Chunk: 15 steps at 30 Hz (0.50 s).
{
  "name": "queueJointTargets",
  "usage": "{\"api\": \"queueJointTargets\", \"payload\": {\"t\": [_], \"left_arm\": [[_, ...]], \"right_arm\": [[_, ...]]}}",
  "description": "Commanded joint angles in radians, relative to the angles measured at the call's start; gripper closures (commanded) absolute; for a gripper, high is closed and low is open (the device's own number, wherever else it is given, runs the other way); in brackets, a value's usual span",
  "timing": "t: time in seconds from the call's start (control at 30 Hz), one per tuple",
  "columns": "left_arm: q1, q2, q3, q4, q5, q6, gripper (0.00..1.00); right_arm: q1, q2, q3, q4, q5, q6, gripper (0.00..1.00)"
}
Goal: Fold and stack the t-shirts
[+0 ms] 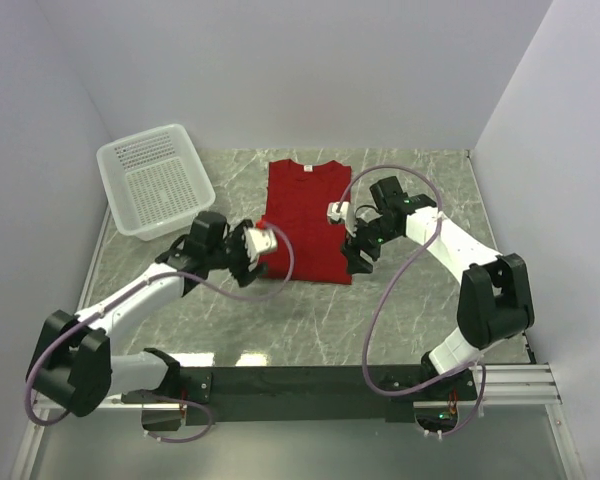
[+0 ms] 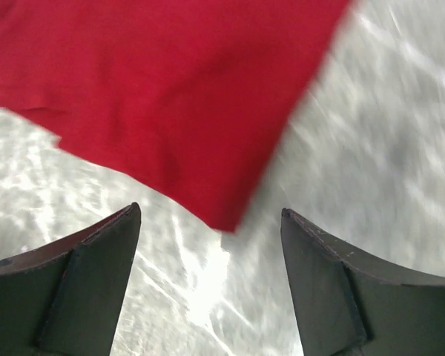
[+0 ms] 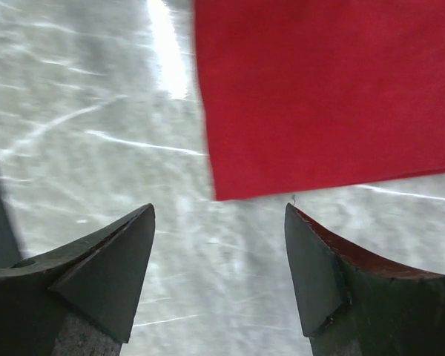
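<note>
- Red cotton short-sleeved t-shirt (image 1: pixel 305 215): laid flat as a tall rectangle mid-table on the grey marble-patterned tabletop (image 1: pixel 280 320), collar at the far end.
- Left gripper (image 2: pixel 211 215): jaws spread wide, nothing held. The shirt's near left corner is seen just ahead of the gap.
- Right gripper (image 3: pixel 219 211): jaws spread wide, nothing held. The near right corner is seen just ahead.
- Bare tabletop is shown nearer than the hem and to the right.
- White plastic mesh basket (image 1: pixel 158 185): set at far left, apart from the shirt's edge.
</note>
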<state>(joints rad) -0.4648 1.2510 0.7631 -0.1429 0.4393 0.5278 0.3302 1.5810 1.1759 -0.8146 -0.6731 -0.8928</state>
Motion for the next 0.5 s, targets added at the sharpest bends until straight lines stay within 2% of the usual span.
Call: {"api": "queueJointTargets", "payload": {"t": [0.0, 0.13, 0.47], "left_arm": [[0.002, -0.016, -0.073, 0.003, 0.114, 0.285, 0.19], [-0.035, 0.048, -0.068, 0.026, 0.087, 0.31, 0.2], [-0.064, 0.224, -0.053, 0.123, 0.0, 0.317, 0.23]], "right_arm": [[0.003, 0.008, -0.018, 0.088, 0.059, -0.067, 0.23], [0.012, -0.012, -0.051, 0.132, 0.069, -0.072, 0.22], [0.041, 0.02, -0.067, 0.118, 0.078, -0.067, 0.23]]}}
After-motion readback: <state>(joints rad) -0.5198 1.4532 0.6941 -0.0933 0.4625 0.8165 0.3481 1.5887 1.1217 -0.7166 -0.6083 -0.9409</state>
